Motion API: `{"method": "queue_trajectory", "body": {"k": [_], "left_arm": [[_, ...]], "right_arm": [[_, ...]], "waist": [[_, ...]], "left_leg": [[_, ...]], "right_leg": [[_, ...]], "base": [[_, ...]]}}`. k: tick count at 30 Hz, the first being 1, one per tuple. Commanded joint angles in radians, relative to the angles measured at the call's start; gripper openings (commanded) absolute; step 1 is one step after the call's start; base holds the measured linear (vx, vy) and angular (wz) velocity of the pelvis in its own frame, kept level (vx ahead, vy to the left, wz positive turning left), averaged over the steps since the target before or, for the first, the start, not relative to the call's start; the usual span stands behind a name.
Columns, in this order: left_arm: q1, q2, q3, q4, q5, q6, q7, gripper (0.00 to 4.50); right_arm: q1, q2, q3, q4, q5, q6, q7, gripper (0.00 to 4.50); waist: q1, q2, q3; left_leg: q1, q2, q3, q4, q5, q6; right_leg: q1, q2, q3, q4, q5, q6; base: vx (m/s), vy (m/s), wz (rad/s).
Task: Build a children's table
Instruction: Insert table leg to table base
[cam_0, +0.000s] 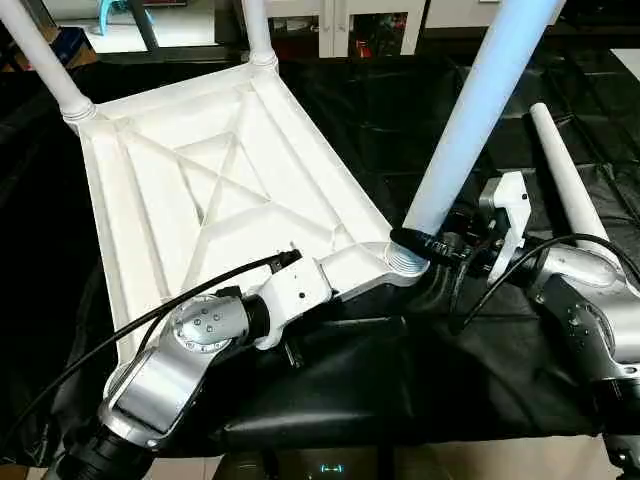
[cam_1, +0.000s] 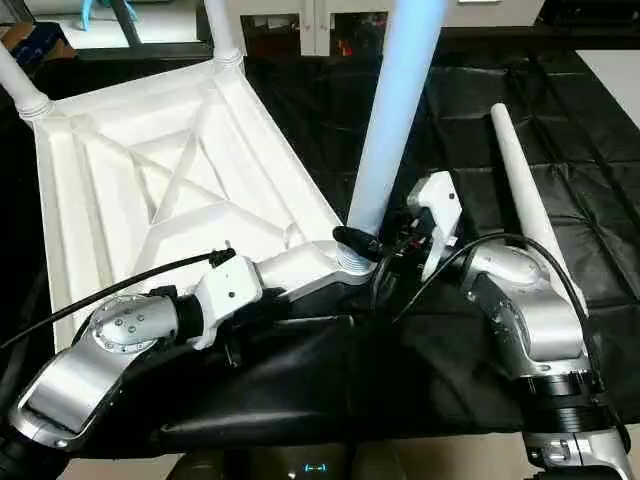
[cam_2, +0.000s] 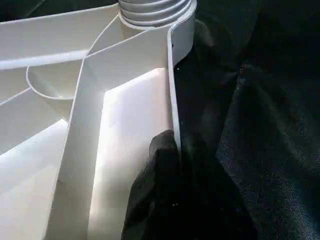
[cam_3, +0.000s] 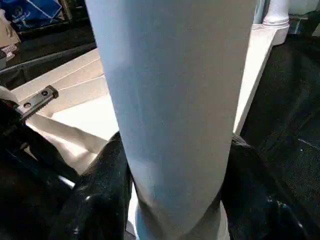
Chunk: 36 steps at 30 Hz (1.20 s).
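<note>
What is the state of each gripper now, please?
Left gripper: shut on the rim of the table top.
Right gripper: fingers on both sides of the upright leg at its base; a firm grip cannot be told.

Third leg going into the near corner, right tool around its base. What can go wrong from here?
1. The leg leans, so its threaded base may cross-thread or bind in the corner socket.
2. The right tool sits low on a long leg, so there is little leverage if it tips.
3. The left tool pinches only the tabletop's thin rim; the top could slip or twist.
</note>
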Motion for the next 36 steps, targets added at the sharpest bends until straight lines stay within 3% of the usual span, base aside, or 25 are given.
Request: {"method": "queue_trajectory", "body": {"k": [1, 9, 11, 15, 16, 18, 21, 22, 23, 24, 25, 26, 27, 28, 29, 30, 31, 32, 33, 34, 35, 36], "left_arm": [[0.05, 0.013, -0.046, 0.062, 0.007, 0.019, -0.018, 0.0], [0.042, -0.005, -0.049, 0.073, 0.011, 0.034, -0.001, 0.0], [0.024, -0.026, -0.056, 0.085, 0.021, 0.048, 0.017, 0.0], [-0.004, -0.058, -0.063, 0.103, 0.034, 0.07, 0.045, 0.0], [-0.041, -0.102, -0.068, 0.128, 0.044, 0.094, 0.076, 0.0], [-0.062, -0.123, -0.072, 0.143, 0.051, 0.104, 0.092, 0.0], [-0.099, -0.17, -0.071, 0.169, 0.059, 0.138, 0.124, 0.0], [-0.124, -0.202, -0.066, 0.19, 0.068, 0.169, 0.156, 0.0], [-0.138, -0.219, -0.064, 0.202, 0.073, 0.185, 0.172, 0.0], [-0.162, -0.245, -0.06, 0.222, 0.083, 0.212, 0.198, 0.0], [-0.173, -0.256, -0.057, 0.23, 0.087, 0.22, 0.208, 0.0], [-0.183, -0.268, -0.054, 0.238, 0.089, 0.228, 0.217, 0.0], [-0.195, -0.281, -0.048, 0.247, 0.089, 0.237, 0.224, 0.0], [-0.207, -0.293, -0.044, 0.256, 0.091, 0.245, 0.229, 0.0], [-0.219, -0.303, -0.038, 0.266, 0.093, 0.251, 0.234, 0.0], [-0.223, -0.304, -0.036, 0.27, 0.094, 0.251, 0.236, 0.0], [-0.225, -0.304, -0.035, 0.272, 0.095, 0.251, 0.237, 0.0], [-0.224, -0.302, -0.034, 0.273, 0.094, 0.249, 0.237, 0.0], [-0.222, -0.3, -0.033, 0.271, 0.094, 0.247, 0.237, 0.0], [-0.219, -0.298, -0.033, 0.27, 0.093, 0.245, 0.234, 0.0], [-0.218, -0.297, -0.033, 0.271, 0.093, 0.246, 0.234, 0.0], [-0.216, -0.292, -0.036, 0.27, 0.093, 0.239, 0.229, 0.0]], "right_arm": [[0.017, -0.012, -0.01, 0.032, -0.018, 0.004, -0.025, 1.99], [0.054, 0.034, -0.015, 0.062, -0.074, -0.035, -0.127, 1.95], [0.055, 0.068, -0.016, 0.086, -0.113, -0.049, -0.212, 1.94], [0.051, 0.122, -0.025, 0.113, -0.143, -0.051, -0.326, 1.92], [0.041, 0.184, -0.037, 0.149, -0.16, -0.05, -0.437, 1.92], [0.03, 0.215, -0.045, 0.175, -0.159, -0.05, -0.479, 1.91], [0.0, 0.263, -0.06, 0.242, -0.179, -0.067, -0.57, 1.91], [-0.021, 0.289, -0.065, 0.288, -0.203, -0.08, -0.644, 1.91], [-0.032, 0.302, -0.067, 0.31, -0.216, -0.083, -0.683, 1.91], [-0.05, 0.323, -0.07, 0.347, -0.241, -0.087, -0.756, 1.91], [-0.058, 0.333, -0.071, 0.363, -0.249, -0.091, -0.783, 1.91], [-0.067, 0.342, -0.073, 0.378, -0.256, -0.096, -0.807, 1.91], [-0.077, 0.356, -0.079, 0.396, -0.265, -0.102, -0.845, 1.91], [-0.092, 0.369, -0.089, 0.421, -0.276, -0.118, -0.888, 1.9], [-0.11, 0.381, -0.096, 0.451, -0.292, -0.138, -0.939, 1.9], [-0.12, 0.385, -0.1, 0.467, -0.297, -0.148, -0.96, 1.9], [-0.126, 0.386, -0.102, 0.476, -0.299, -0.153, -0.971, 1.9], [-0.13, 0.386, -0.101, 0.483, -0.3, -0.156, -0.973, 1.89], [-0.132, 0.386, -0.1, 0.486, -0.301, -0.157, -0.972, 1.89], [-0.138, 0.385, -0.096, 0.494, -0.3, -0.162, -0.961, 1.88], [-0.144, 0.385, -0.094, 0.505, -0.3, -0.169, -0.958, 1.88], [-0.149, 0.387, -0.096, 0.508, -0.289, -0.18, -0.943, 1.88]], "waist": [[0.001, -0.024, -0.061], [-0.001, -0.023, -0.06], [-0.002, -0.023, -0.057], [-0.006, -0.025, -0.049], [-0.008, -0.02, -0.047], [-0.014, -0.019, -0.045], [-0.023, -0.018, -0.044], [-0.024, -0.011, -0.044], [-0.027, -0.009, -0.042], [-0.032, -0.007, -0.037], [-0.039, 0.004, -0.03], [-0.044, 0.012, -0.027], [-0.043, 0.017, -0.023], [-0.03, 0.027, -0.012], [-0.003, 0.032, -0.005], [0.052, 0.029, -0.013], [0.022, -0.034, -0.018], [0.013, -0.061, -0.016], [0.011, -0.039, -0.02], [0.024, -0.011, -0.04], [0.009, -0.031, -0.038], [0.006, 0.007, -0.058]], "left_leg": [[0.007, 0.01, 0.011, -0.049, -0.247, 0.105], [0.007, 0.009, 0.011, -0.051, -0.264, 0.098], [0.008, 0.008, 0.01, -0.054, -0.296, 0.083], [0.012, 0.004, 0.001, -0.062, -0.404, 0.042], [0.015, 0.003, -0.002, -0.063, -0.431, 0.029], [0.016, -0.002, -0.011, -0.067, -0.48, 0.004], [0.01, -0.003, -0.023, -0.076, -0.533, -0.004], [0.02, -0.003, -0.026, -0.076, -0.569, -0.003], [0.022, 0.0, -0.026, -0.078, -0.586, -0.005], [0.027, 0.0, -0.029, -0.08, -0.625, -0.006], [0.04, 0.007, -0.038, -0.092, -0.706, -0.013], [0.033, 0.017, -0.049, -0.11, -0.775, -0.016], [0.027, 0.026, -0.051, -0.126, -0.817, -0.017], [-0.006, 0.056, -0.046, -0.179, -0.916, -0.016], [-0.044, 0.074, -0.033, -0.217, -0.966, -0.012], [-0.009, 0.073, 0.034, -0.203, -0.868, 0.014], [0.14, -0.022, 0.002, 0.048, -0.565, 0.001], [0.135, -0.035, 0.005, 0.107, -0.397, 0.02], [-0.008, -0.041, -0.061, 0.06, -0.171, 0.041], [-0.004, -0.007, -0.065, -0.029, -0.193, -0.02], [0.004, -0.007, -0.061, -0.04, -0.246, -0.017], [0.027, -0.003, -0.054, -0.04, -0.241, -0.031]], "right_leg": [[0.049, 0.002, 0.005, -0.064, -0.344, -0.185], [0.047, 0.003, 0.005, -0.067, -0.364, -0.178], [0.043, 0.002, 0.005, -0.072, -0.423, -0.16], [0.031, 0.0, 0.002, -0.091, -0.612, -0.081], [0.024, 0.0, 0.001, -0.097, -0.662, -0.061], [0.023, 0.0, -0.009, -0.104, -0.723, -0.037], [0.033, 0.001, -0.023, -0.112, -0.71, -0.018], [0.028, 0.003, -0.029, -0.12, -0.711, -0.015], [0.026, 0.003, -0.031, -0.121, -0.702, -0.02], [0.026, 0.007, -0.044, -0.131, -0.696, -0.023], [0.03, 0.015, -0.067, -0.138, -0.665, -0.029], [0.054, 0.021, -0.084, -0.125, -0.589, -0.034], [0.066, 0.025, -0.09, -0.11, -0.539, -0.04], [0.102, 0.029, -0.086, -0.008, -0.401, -0.064], [0.129, 0.03, -0.073, 0.09, -0.318, -0.072], [0.081, 0.023, -0.011, 0.122, -0.33, -0.065], [-0.073, -0.064, 0.009, -0.157, -1.015, -0.013], [-0.086, -0.074, 0.024, -0.202, -1.238, 0.016], [0.082, -0.121, 0.053, -0.118, -1.152, -0.009], [0.093, -0.061, 0.006, -0.072, -0.833, -0.031], [0.069, -0.024, -0.006, -0.065, -0.665, -0.045], [0.063, -0.001, -0.01, -0.04, -0.327, -0.129]], "base": [[0.0, 0.0, 0.0], [0.0, 0.0, 0.0], [0.0, 0.0, 0.0], [-0.013, 0.0, 0.0], [-0.052, 0.001, -0.02], [-0.068, 0.012, -0.08], [-0.069, 0.027, -0.13], [-0.064, 0.03, -0.12], [-0.062, 0.021, -0.07], [-0.065, 0.028, -0.04], [-0.065, 0.028, -0.04], [-0.068, 0.037, -0.06], [-0.086, 0.023, -0.09], [-0.086, 0.023, -0.09], [-0.097, -0.042, 0.17], [0.003, -0.153, 0.31], [0.003, -0.153, 0.31], [0.002, -0.117, -0.08], [0.034, 0.029, -0.37], [0.034, 0.029, -0.37], [0.058, 0.035, -0.14], [0.0, 0.0, 0.0]]}}
